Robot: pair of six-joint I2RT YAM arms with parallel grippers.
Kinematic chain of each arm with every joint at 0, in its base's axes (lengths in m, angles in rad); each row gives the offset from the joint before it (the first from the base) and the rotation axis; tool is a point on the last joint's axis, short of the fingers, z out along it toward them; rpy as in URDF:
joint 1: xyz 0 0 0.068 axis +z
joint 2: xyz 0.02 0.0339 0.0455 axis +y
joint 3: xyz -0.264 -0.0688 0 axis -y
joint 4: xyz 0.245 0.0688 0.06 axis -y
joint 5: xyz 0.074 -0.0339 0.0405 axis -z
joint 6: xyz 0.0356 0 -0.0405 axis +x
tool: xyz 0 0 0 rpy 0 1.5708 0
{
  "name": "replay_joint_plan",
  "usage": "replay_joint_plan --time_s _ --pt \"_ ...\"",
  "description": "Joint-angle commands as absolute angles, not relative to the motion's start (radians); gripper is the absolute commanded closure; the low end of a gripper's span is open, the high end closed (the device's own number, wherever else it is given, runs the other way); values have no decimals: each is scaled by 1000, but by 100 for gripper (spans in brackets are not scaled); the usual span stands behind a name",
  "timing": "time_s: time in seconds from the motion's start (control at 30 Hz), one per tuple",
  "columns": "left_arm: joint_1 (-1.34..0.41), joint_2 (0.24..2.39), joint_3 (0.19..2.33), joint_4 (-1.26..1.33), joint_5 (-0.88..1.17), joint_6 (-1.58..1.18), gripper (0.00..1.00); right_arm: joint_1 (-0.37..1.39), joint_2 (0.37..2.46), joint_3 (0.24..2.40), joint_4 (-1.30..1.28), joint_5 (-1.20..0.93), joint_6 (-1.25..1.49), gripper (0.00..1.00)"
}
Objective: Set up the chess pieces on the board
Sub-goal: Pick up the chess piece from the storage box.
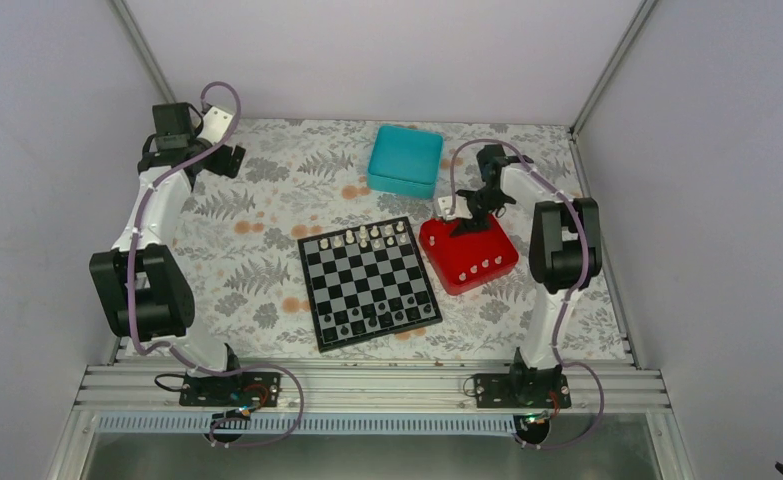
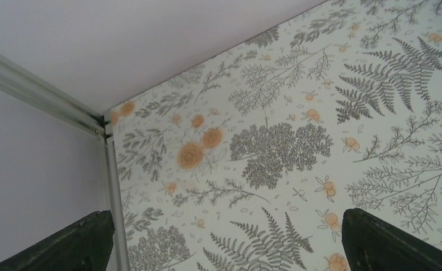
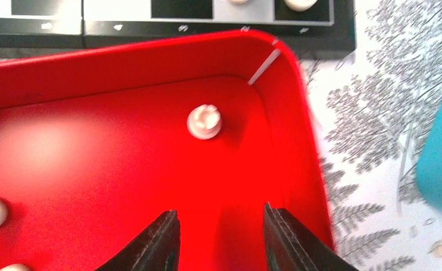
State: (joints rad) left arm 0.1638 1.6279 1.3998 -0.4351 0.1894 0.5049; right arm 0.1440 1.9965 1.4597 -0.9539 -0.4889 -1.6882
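From above, the flat checkered board (image 1: 370, 283) lies mid-table with cream chess pieces (image 1: 367, 238) along its far rank. The right gripper (image 1: 464, 222) hangs over the glossy red tray (image 1: 492, 250) just right of it, so fetching another piece looks like the step in hand. The left wrist view shows the left gripper (image 2: 230, 237) spread wide over fern-print cloth (image 2: 275, 152). In the right wrist view the fingers (image 3: 162, 243) stand parted above a small round-topped plastic piece (image 3: 204, 121) near the tray's far left corner, and the next move calls for lowering and centring before pinching.

We see a fern-patterned counter (image 1: 257, 280) carrying the board (image 1: 369, 283) in the middle, a red tray (image 1: 502, 248) just beside its right edge, and a teal box (image 1: 406, 160) behind both.
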Motion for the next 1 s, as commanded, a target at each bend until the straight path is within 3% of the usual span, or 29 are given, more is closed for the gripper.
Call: replay_joint_plan --time_s 0.0,0.8,0.97 --pt "169 1592 1364 -410 156 508 0 176 2038 1537 -964 -570 -1717 59" --pt "168 1623 1378 -437 223 520 0 257 2126 1559 -1010 -595 -1663 59" --pt "169 1628 1374 -438 236 523 0 267 2134 1551 -1008 -580 -1643 65"
